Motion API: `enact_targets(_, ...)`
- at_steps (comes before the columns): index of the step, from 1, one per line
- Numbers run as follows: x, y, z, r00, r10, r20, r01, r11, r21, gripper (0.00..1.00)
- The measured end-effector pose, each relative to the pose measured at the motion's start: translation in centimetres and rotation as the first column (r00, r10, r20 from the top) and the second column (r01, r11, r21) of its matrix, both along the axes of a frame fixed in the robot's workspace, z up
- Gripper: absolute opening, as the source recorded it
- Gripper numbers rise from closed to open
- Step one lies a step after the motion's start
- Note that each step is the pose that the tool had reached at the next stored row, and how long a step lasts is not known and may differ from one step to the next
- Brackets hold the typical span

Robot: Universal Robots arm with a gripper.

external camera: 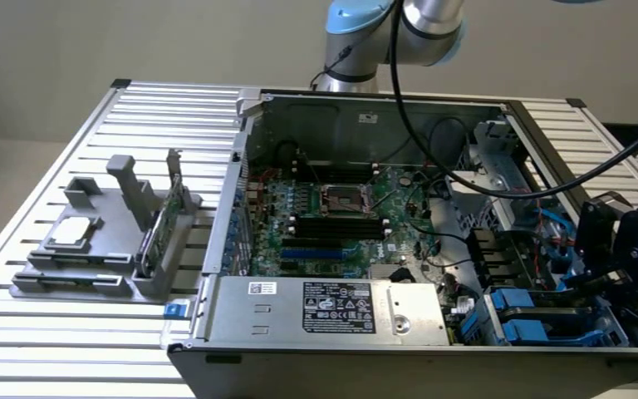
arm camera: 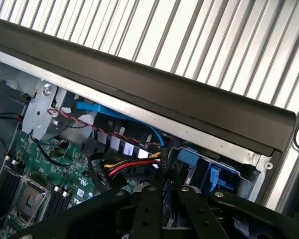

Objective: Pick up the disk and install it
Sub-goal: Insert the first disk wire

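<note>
End effector (arm camera: 169,191), clenched, hovers over the open computer case (external camera: 408,112) on the slatted metal table (external camera: 76,349).

Open computer case (external camera: 408,120) on slatted table (external camera: 53,349); beside it, possibly a grey parts stand (external camera: 76,278).

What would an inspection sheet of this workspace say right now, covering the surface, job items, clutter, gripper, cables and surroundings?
Surface: slatted metal table carrying an open computer case.
Job's things: disk not told apart; blue-railed drive bay at the case's corner.
Clutter: grey fixture at the exterior view's left, holding a square chip and an upright card.
Grippers: gripper at that drive-bay corner.
Cables: black cable draped across the case; red, yellow and black wires inside.
Surroundings: plain pale backdrop; part of a robot arm behind the table.
</note>
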State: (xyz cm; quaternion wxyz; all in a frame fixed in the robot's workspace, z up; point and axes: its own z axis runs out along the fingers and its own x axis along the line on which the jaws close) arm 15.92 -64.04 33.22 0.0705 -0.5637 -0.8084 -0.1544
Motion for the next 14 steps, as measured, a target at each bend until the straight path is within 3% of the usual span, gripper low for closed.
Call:
enact_targets(6,-0.4,0.0,0.0,1.0,-0.004,-0.0018,0.004,1.0,0.0007,0.16)
enact_targets(14,-1.1,-0.03,0.03,0.9998,-0.014,-0.0122,0.014,0.9999,0.0022,0.16)
